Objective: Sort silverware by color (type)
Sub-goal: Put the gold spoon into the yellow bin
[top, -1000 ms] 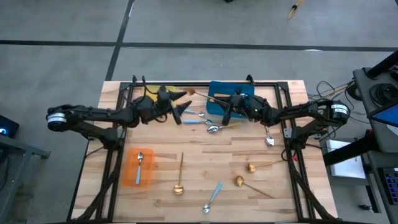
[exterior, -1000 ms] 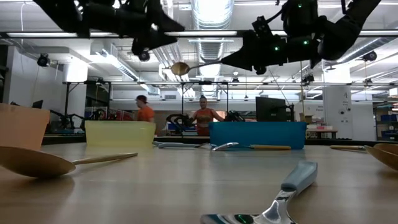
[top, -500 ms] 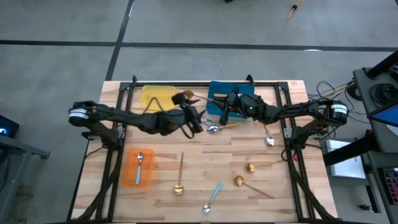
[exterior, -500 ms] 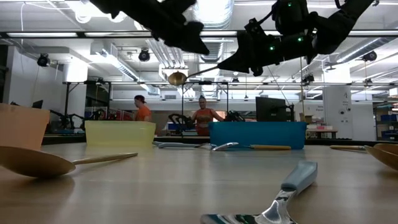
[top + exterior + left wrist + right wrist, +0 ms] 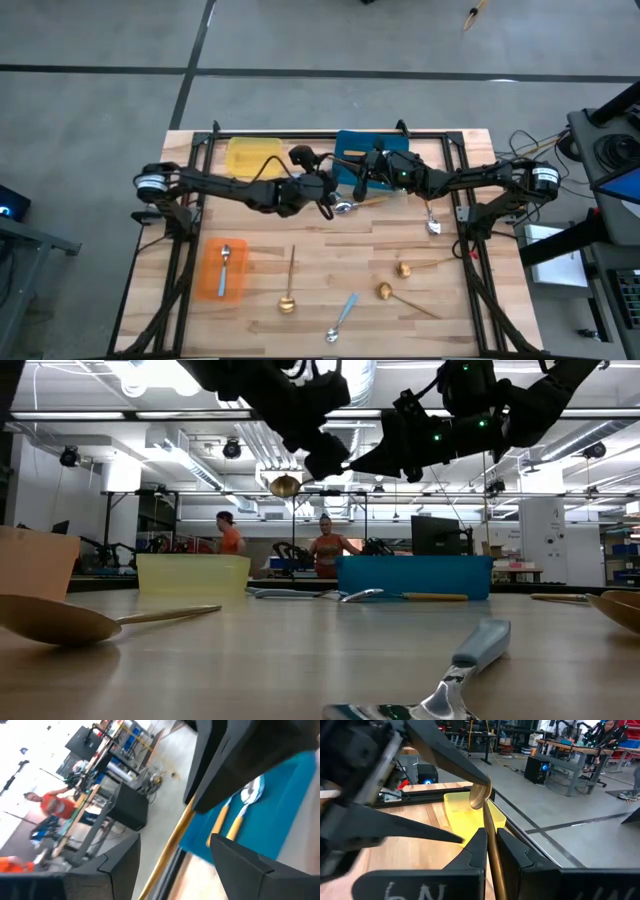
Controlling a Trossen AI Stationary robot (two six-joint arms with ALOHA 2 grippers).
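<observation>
Sorting is running partway: right hand (image 5: 362,176) is pinching a gold spoon (image 5: 481,795) aloft, left hand (image 5: 322,194) is hanging spread, several spoons (image 5: 342,316) are lying unsorted on the surface (image 5: 310,255).

Over the last second the left tool (image 5: 322,188) swings from beside the yellow tray (image 5: 248,156) toward 3 o'clock, ending just beside the gold spoon (image 5: 318,155). The gold spoon's bowl shifts slightly toward 9 o'clock.

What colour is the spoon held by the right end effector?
Gold all over. The spoon shows best in the right wrist view, pinched in the right end effector.
</observation>
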